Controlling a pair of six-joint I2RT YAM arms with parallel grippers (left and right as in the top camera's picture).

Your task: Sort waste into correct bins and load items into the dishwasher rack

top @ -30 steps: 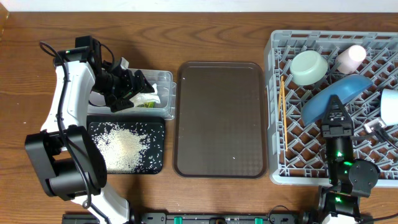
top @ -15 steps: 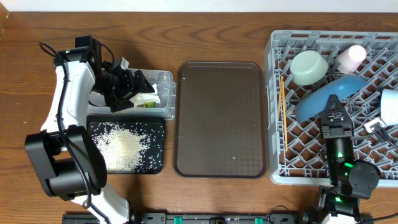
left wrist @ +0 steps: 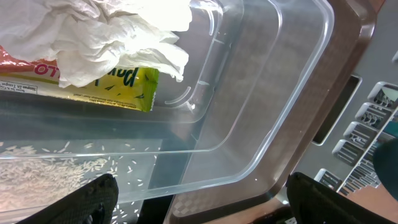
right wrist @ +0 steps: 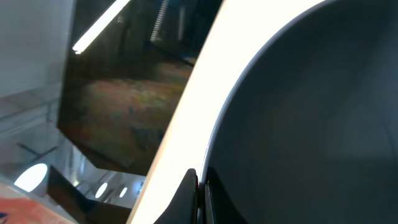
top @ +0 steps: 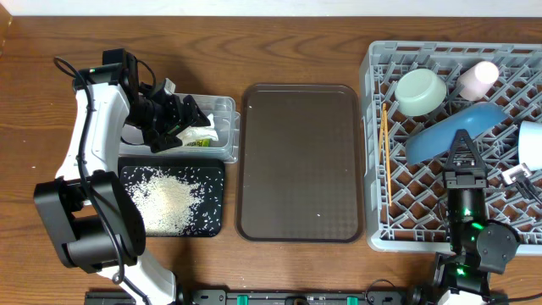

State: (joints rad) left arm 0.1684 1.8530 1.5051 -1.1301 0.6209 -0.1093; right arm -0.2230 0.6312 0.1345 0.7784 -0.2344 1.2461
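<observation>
The blue plate-bowl [top: 440,135] leans on edge in the grey dishwasher rack [top: 377,229]. My right gripper [top: 464,144] is shut on its rim, and in the right wrist view the right gripper [right wrist: 200,186] pinches the bright edge of the plate-bowl [right wrist: 311,124]. Over the clear tub [top: 222,106] my left gripper [top: 169,119] hangs open and empty. That tub [left wrist: 261,112] holds the white tissue [left wrist: 112,31] and the yellow-green wrapper [left wrist: 118,90], below the left gripper [left wrist: 208,196]. Rice grains [top: 169,199] lie in the black tray [top: 216,220].
A mint-green bowl [top: 421,91], a pink cup [top: 478,76], a white cup [top: 530,144] and wooden chopsticks [top: 384,135] are in the rack. The large brown serving tray [top: 299,161] lies between the bins and the rack.
My right gripper has closed fully on the plate-bowl's rim and shifted slightly right, carrying the plate-bowl with it. The left arm has not moved.
</observation>
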